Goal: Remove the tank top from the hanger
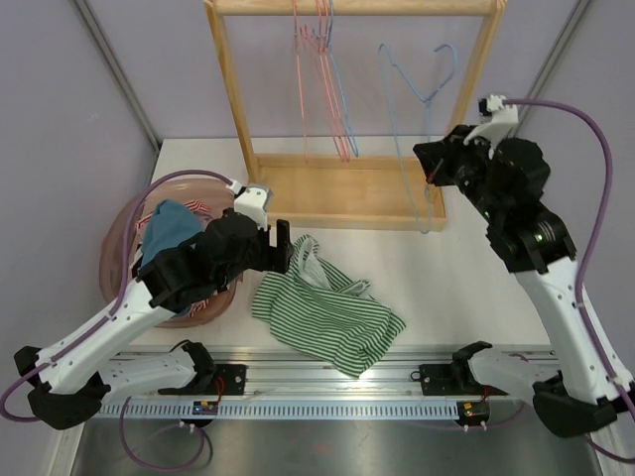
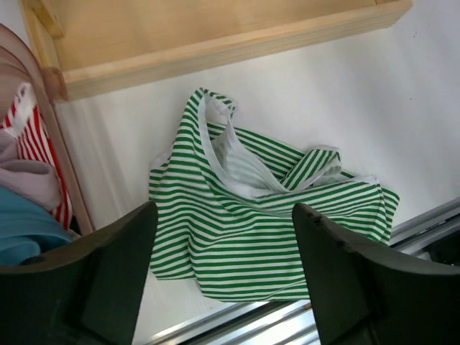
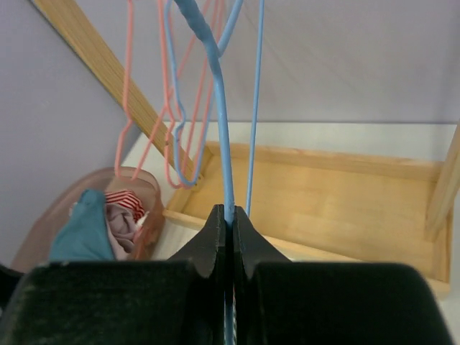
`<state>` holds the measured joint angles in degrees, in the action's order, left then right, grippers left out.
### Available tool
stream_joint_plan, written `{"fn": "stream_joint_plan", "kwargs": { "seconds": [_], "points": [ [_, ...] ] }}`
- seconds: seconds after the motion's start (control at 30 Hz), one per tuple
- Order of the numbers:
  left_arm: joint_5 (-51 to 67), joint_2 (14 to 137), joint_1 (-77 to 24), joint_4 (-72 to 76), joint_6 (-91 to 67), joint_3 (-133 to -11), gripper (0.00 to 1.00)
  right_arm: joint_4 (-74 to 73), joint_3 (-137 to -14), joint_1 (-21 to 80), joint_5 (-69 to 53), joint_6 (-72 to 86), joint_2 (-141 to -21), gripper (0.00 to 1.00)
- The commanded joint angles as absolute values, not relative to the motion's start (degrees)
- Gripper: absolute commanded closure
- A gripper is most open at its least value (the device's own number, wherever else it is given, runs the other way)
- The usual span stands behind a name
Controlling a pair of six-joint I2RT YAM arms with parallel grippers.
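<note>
Two tools show. The left tool (image 2: 223,215) is wide open. The top (image 1: 327,312) lies in a heap on the worktop (image 1: 466,268), just in front of the rack (image 1: 347,193), off the hanger (image 3: 218,108). The right tool (image 3: 231,215) pinches that hanger near the rack's right post. The job isn't done; next, hang the empty hanger on the rack's rail.

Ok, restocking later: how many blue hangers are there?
2: a blue hanger clamped in the right gripper, another hanging on the rail among the pink hangers. More could overlap there.
</note>
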<state>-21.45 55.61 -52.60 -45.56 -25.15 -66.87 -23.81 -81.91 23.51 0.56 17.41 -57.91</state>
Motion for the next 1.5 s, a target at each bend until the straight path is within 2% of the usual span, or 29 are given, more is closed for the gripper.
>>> {"fn": "stream_joint_plan", "kwargs": {
  "seconds": [0.0, 0.1, 0.3, 0.5, 0.6, 0.93, 1.13, 1.17, 1.2, 1.4, 1.47],
  "points": [
    [-24.26, 54.41, -52.65, -46.93, -24.26, -72.41, 0.16, -33.03, -91.47, 23.82, 3.07, 13.71, -66.34, 1.00],
    [-24.35, 53.35, -52.65, -49.91, -22.24, -73.39, 0.01, -34.97, -102.70, 24.87, 5.08, 12.05, -73.46, 1.00],
    [-26.80, 50.37, -52.65, -54.05, -18.46, -71.11, 0.01, -40.50, -122.38, 25.84, 6.15, 10.02, -88.75, 1.00],
    [-26.90, 44.74, -52.65, -46.69, -16.70, -61.80, 0.01, -43.77, -141.90, 26.98, 7.38, 9.14, -104.22, 1.00],
    [-25.05, 45.09, -52.38, -45.79, -16.70, -60.91, 0.01, -45.26, -151.22, 27.77, 8.26, 8.26, -111.69, 1.00],
    [-21.45, 45.26, -50.01, -44.39, -15.64, -59.59, 0.01, -41.22, -155.48, 31.02, 9.05, 6.33, -120.58, 1.00],
    [-18.81, 45.61, -48.78, -43.86, -15.64, -59.68, 0.01, -40.87, -153.11, 31.29, 9.58, 6.77, -119.19, 1.00],
    [-18.81, 45.96, -48.78, -44.03, -15.91, -59.94, 0.01, -40.70, -152.24, 31.29, 9.75, 6.77, -118.57, 0.98],
    [-18.63, 46.14, -48.78, -44.12, -16.08, -60.12, 0.01, -40.00, -150.57, 31.29, 9.76, 6.77, -117.87, 0.81],
    [-17.75, 48.69, -49.22, -45.18, -20.73, -62.31, 0.01, -39.20, -143.19, 31.29, 10.98, 5.89, -110.58, 0.53],
    [-17.75, 50.17, -50.96, -44.30, -23.37, -62.14, 0.01, -38.68, -138.20, 31.29, 12.21, 5.19, -106.19, 0.37]
  ]
}}
